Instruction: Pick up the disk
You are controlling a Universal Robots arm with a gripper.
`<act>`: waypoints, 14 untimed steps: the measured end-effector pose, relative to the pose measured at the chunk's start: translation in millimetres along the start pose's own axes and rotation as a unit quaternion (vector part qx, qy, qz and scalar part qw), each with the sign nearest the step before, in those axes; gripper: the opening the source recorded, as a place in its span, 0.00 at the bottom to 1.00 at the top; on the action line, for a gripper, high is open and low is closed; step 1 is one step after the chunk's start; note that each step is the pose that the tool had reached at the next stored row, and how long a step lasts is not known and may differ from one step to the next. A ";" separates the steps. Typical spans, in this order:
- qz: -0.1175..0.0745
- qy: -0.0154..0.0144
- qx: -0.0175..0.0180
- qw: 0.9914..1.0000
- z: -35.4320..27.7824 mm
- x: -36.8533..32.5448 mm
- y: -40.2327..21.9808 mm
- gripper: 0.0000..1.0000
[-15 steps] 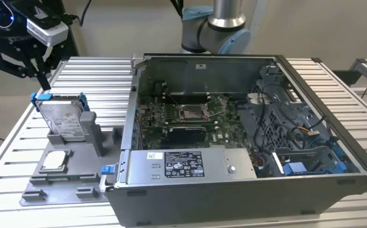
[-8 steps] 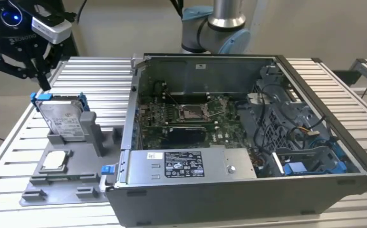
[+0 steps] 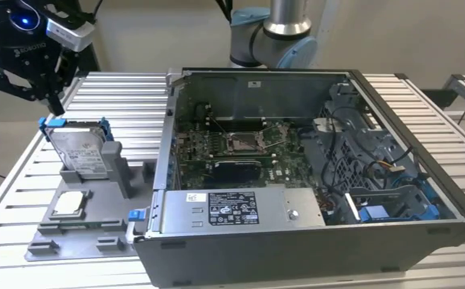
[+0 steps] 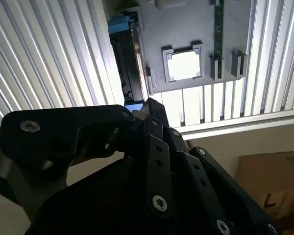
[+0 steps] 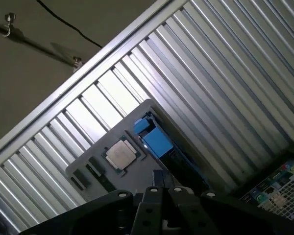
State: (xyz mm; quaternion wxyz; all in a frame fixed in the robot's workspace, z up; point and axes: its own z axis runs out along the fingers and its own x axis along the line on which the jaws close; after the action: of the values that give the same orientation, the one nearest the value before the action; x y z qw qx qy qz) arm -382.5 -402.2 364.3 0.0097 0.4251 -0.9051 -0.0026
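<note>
Although the task is to lift the disk (image 3: 78, 147), it is not yet lifted: it stands on edge in a grey slot at the left of the exterior view, so grasp and lift are both left to do. Largest is the table (image 3: 449, 120), of ribbed bright aluminium profiles, then the open computer case (image 3: 297, 256) of dark sheet metal at centre and right. Left of it lies a matt grey plastic holder plate (image 3: 80, 244). In the upper left hangs the black gripper (image 3: 54, 107), close over the disk's top corner; whether it is open or closed I cannot tell, and it seems to carry nothing. The disk is flat and silver, with a white label and a blue plastic frame. Smallest is a square shiny chip (image 3: 69, 203)
</note>
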 end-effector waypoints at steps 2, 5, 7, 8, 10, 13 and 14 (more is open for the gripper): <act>-0.017 0.000 0.000 1.000 0.0 0.0 0.0 0.00; -0.044 0.001 0.001 0.999 0.2 -0.1 0.1 0.00; -0.060 0.001 0.001 0.998 0.6 -0.3 0.3 0.00; -0.068 0.001 0.001 0.998 0.8 -0.4 0.4 0.00; -0.083 0.001 0.001 0.997 1.0 -0.6 0.6 0.00; -0.108 0.001 0.002 0.994 1.4 -0.9 0.9 0.00; -0.115 0.001 0.002 0.993 1.6 -1.0 1.1 0.00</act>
State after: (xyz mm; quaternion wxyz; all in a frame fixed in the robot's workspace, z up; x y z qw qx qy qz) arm -382.7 -400.8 362.7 0.0098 0.5267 -0.8500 -0.0014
